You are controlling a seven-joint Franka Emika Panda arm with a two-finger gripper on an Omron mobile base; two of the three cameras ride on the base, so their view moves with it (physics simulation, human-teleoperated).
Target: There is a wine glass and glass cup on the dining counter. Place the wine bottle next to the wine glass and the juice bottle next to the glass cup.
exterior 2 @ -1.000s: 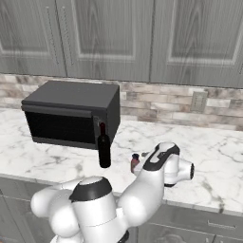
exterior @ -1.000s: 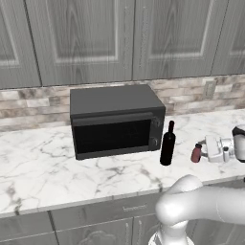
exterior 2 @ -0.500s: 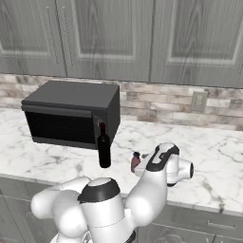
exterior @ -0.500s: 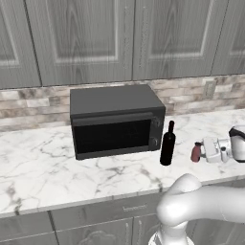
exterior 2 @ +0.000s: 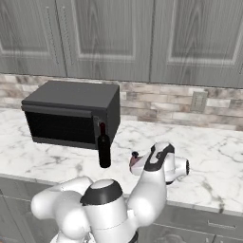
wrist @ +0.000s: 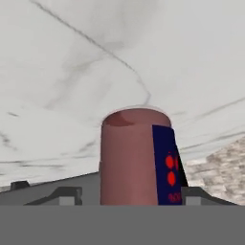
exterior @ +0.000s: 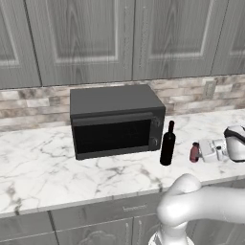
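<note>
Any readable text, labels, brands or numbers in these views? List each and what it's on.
No text can be read anywhere.
juice bottle: dark blue label with red marks, too blurred to read as letters or numbers.
wine bottle: no label visible.
microwave: no brand or panel markings legible at this size.
wall outlet: blank.

I saw a dark microwave (exterior: 116,119) sitting on the marble wall counter (exterior: 43,162), its back near the stone backsplash (exterior 2: 156,107). Grey cabinets (exterior: 95,38) hung above it, an outlet (exterior 2: 198,100) was set in the backsplash, and drawers (exterior: 91,215) ran below the counter.
</note>
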